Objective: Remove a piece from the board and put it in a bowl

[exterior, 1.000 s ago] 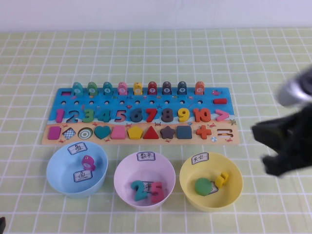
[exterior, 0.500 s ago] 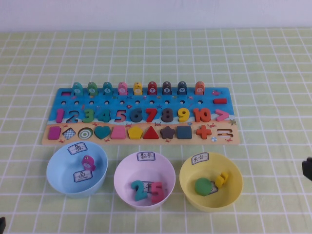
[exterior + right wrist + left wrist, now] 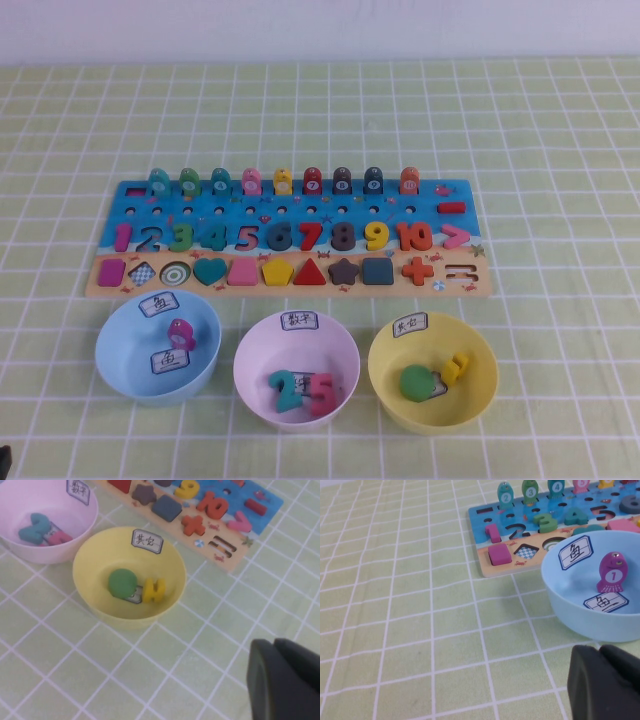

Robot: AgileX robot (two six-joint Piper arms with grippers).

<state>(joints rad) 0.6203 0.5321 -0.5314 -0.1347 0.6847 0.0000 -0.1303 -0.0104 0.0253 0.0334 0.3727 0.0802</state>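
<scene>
The yellow equals sign (image 3: 455, 367) lies inside the pale yellow bowl (image 3: 488, 385), beside a green round piece (image 3: 416, 382). It also shows in the right wrist view (image 3: 154, 590), in the same bowl (image 3: 174, 557). The board (image 3: 390, 291) lies behind the bowls, and its equals slot (image 3: 461, 272) at the right end is empty. Only the tip of my left gripper shows in the high view, at the bottom left corner. My right gripper (image 3: 274, 642) is shut and empty, above the cloth to the right of the yellow bowl. My left gripper (image 3: 600, 652) is shut and empty, near the light blue bowl (image 3: 570, 625).
A pink bowl (image 3: 250, 345) with number pieces stands in the middle. The light blue bowl (image 3: 110, 340) on the left holds a purple fish piece (image 3: 181, 331). An orange plus sign (image 3: 418, 268) sits next to the empty slot. A green checked cloth covers the table.
My right arm has drawn back to the right and left the high view. The pieces, the bowls and the board have not moved.
</scene>
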